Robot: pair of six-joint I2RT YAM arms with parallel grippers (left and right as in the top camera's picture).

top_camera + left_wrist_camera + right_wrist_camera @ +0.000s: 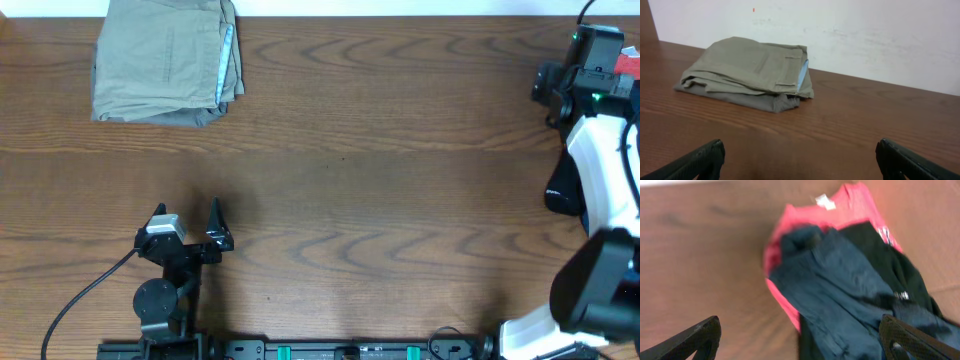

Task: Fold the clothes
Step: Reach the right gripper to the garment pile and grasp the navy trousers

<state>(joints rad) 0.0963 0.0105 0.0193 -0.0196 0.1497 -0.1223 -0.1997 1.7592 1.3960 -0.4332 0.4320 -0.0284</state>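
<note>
1. The shorts [840, 295] lie crumpled on a red garment [850, 202], with a black garment [900, 275] at their 3 o'clock. The heap sits just ahead of the right fingers [695, 340].
2. Both pairs are spread wide and hold nothing. The left fingers [216, 218] hover over bare table [380, 200], with the folded khaki garment [165, 60] at their 12 o'clock.
3. The cloth looks denim-like: soft, limp, fairly heavy, not slippery — it will likely drag its neighbours.
4. Best hold: the thicker edge at 11 o'clock — probably the waistband — pinching only the navy layer.
</note>
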